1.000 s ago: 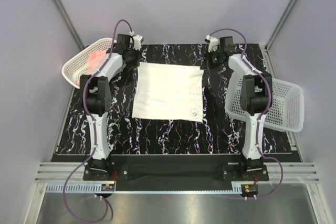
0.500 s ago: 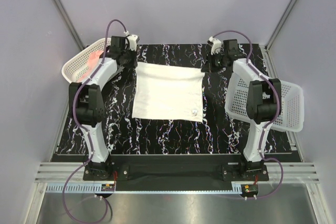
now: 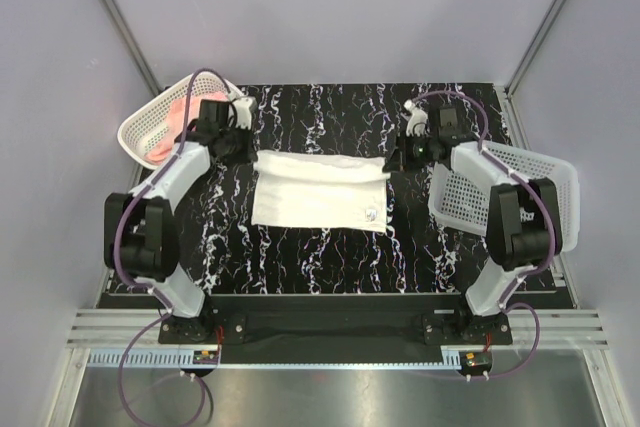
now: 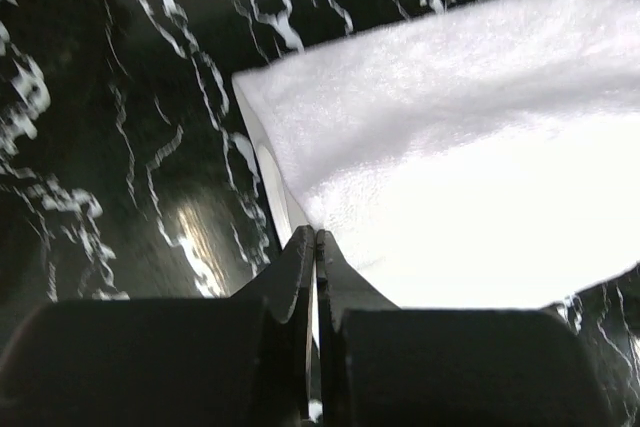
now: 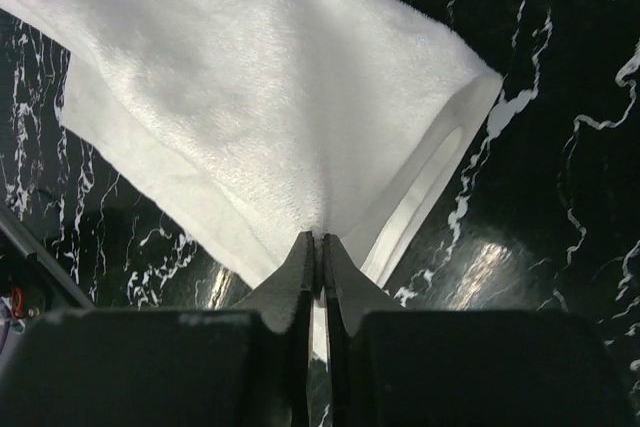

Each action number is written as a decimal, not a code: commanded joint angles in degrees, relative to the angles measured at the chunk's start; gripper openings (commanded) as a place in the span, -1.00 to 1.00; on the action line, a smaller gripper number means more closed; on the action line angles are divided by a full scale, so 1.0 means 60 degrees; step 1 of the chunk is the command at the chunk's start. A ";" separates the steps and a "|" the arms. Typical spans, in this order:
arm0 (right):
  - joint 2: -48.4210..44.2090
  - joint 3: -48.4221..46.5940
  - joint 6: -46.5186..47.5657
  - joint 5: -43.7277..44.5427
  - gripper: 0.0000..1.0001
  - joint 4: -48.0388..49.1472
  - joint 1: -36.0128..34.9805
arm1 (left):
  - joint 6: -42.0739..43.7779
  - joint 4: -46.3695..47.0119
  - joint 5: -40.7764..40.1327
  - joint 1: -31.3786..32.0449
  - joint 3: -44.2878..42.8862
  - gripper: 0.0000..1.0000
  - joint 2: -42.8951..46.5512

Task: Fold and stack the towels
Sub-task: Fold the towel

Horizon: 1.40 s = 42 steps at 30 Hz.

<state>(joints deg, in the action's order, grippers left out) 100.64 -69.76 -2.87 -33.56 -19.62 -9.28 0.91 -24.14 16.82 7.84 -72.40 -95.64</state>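
On the middle of the counter (image 3: pixel 300 262) lay the towel (image 3: pixel 320 202), white, with its near edge flat and its far edge raised well off the surface. I had the left tool (image 4: pixel 315 247) clamped on the far left corner and the right tool (image 5: pixel 318 247) clamped on the far right corner. Each wrist view showed the fingers pressed together with cloth pinched between them and the hem curling under the grip.

I judged this to be the first fold, the far edge being brought over toward the near one. Gripping both corners at once held that edge taut and straight between the arms, so it could come down square rather than bunched. The tools were well above the counter and still rising, with most of the cloth resting and anchored by its own weight. A small label (image 3: pixel 371 214) marked the near right corner, a handy target for the right arm.

The left basket (image 3: pixel 135 137) stood at the far left with something pink (image 3: pixel 180 112) inside, and the right basket (image 3: pixel 545 197) stood beside the right arm, both well apart from the towel. As I saw it, uneven travel between the arms was the main risk, since it would skew the fold.
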 commanded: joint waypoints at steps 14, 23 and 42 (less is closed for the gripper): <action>-0.1539 0.2044 -0.1600 0.1228 -0.92 -0.1491 -0.0783 | -0.0956 -0.2128 0.0332 -0.0002 0.2178 -0.99 0.1379; -0.2066 0.2866 -0.2201 0.1139 -0.43 -0.1695 -0.1032 | -0.1557 -0.2334 -0.0254 0.0012 0.2795 -0.26 0.2301; -0.1744 0.2631 -0.3842 0.3440 -0.20 -0.1741 -0.2261 | -0.2437 -0.1205 0.0156 0.0568 0.3117 -0.14 0.1540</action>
<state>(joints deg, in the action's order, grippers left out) 89.25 -54.08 -23.77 -15.79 -32.05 -21.19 -12.62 -34.00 16.71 10.35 -53.47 -85.43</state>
